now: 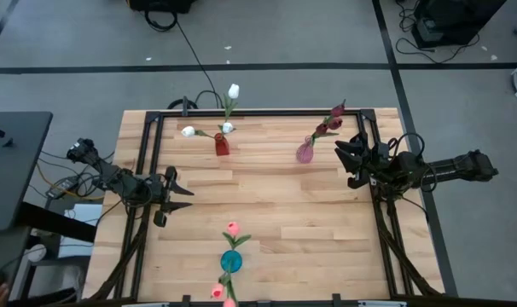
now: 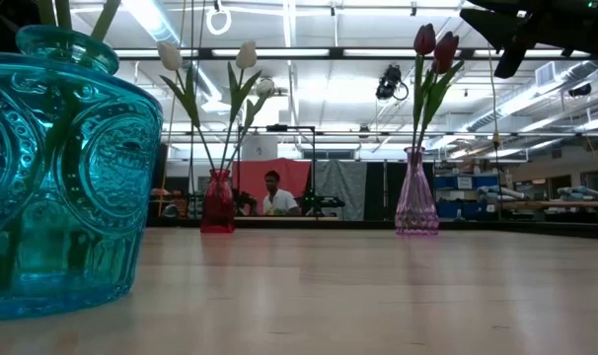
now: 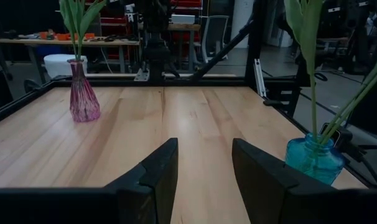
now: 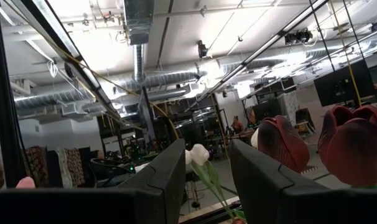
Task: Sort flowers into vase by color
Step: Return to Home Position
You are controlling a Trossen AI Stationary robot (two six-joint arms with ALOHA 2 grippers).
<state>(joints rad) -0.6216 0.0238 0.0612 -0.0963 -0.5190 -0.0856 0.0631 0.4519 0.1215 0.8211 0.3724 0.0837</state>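
On table point(image 1: 284, 213), tulips point(image 1: 233, 90) w/ green stems point(image 3: 313, 93), white, maroon, pink

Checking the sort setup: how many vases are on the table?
3: red vase at the back left, pink vase at the back right, blue vase at the front centre.

no readable text, labels, brands or numbers on anything in view

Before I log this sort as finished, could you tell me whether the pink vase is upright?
Upright: the pink vase stands on its base, maroon tulips rising from its neck.
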